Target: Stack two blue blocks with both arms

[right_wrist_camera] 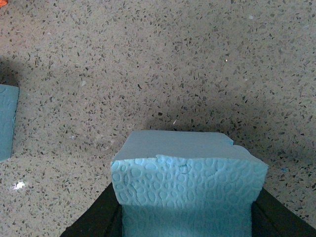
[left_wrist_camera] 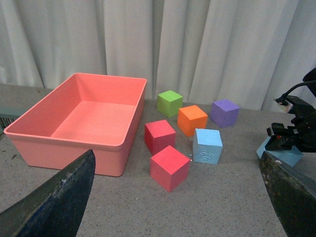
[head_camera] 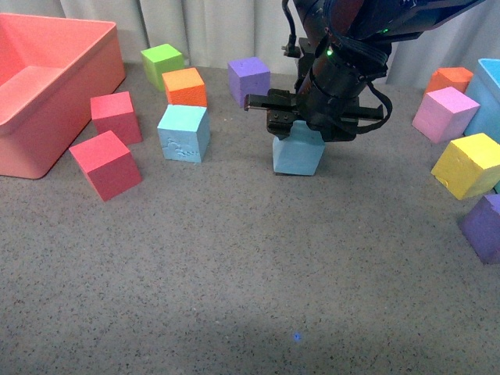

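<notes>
My right gripper (head_camera: pixel 301 129) is opening around a sky-blue block (head_camera: pixel 298 155) that sits on the grey table in the middle of the front view. In the right wrist view that block (right_wrist_camera: pixel 187 187) fills the space between the black fingers (right_wrist_camera: pixel 98 219), its rough dimpled face toward the camera. A second blue block (head_camera: pixel 183 133) with a scuffed face rests to its left, apart from it; it also shows in the left wrist view as the scuffed blue block (left_wrist_camera: pixel 207 145). My left gripper (left_wrist_camera: pixel 177 197) is open, back from the blocks, with nothing between its fingers.
A salmon bin (head_camera: pixel 47 94) stands at the left. Two red cubes (head_camera: pixel 105 164), an orange cube (head_camera: pixel 185 86), a green cube (head_camera: pixel 162 64) and a purple cube (head_camera: pixel 249 80) lie around the scuffed block. Pink (head_camera: pixel 445 113), yellow (head_camera: pixel 469 164) and purple (head_camera: pixel 484 226) cubes crowd the right edge.
</notes>
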{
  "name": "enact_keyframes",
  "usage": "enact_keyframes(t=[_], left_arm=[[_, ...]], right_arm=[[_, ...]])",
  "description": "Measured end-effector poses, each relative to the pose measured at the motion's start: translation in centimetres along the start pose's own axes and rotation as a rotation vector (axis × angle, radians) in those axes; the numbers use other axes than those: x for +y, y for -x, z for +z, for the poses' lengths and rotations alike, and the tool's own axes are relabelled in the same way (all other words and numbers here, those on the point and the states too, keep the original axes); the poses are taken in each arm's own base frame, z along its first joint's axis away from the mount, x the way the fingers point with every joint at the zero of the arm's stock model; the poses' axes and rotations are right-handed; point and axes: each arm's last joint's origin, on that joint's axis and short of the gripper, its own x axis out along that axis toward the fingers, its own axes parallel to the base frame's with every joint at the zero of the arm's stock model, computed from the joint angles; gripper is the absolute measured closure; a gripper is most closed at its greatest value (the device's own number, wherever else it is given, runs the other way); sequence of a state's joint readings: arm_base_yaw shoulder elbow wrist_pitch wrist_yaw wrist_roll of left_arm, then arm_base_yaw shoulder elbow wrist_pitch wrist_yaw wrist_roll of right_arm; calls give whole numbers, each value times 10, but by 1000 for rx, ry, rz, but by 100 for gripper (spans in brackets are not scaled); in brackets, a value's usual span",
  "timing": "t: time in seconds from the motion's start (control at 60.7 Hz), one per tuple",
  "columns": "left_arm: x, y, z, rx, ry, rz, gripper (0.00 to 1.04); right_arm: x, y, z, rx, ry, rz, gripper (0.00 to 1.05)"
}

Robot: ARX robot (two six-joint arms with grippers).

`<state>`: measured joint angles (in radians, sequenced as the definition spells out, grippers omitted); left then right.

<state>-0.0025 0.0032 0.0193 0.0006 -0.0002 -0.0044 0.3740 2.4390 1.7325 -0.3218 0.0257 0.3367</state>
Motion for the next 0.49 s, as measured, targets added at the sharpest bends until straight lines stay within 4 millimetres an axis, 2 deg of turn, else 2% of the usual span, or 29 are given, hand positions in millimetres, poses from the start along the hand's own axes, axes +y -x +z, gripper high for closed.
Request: enact_keyframes(t=[0.082,0.396,0.445,0.495], left_arm=[[0,0,0,0,0,0,7],[0,0,0,0,0,0,7],[0,0,0,0,0,0,7],[0,0,0,0,0,0,7]], right_arm=[[0,-1,0,2,1,-16,60],[0,4,0,-21,-3,-11,11],[-1,7,1,-26,-4,-10,8],[0,11,3,-35,-4,-11,10]])
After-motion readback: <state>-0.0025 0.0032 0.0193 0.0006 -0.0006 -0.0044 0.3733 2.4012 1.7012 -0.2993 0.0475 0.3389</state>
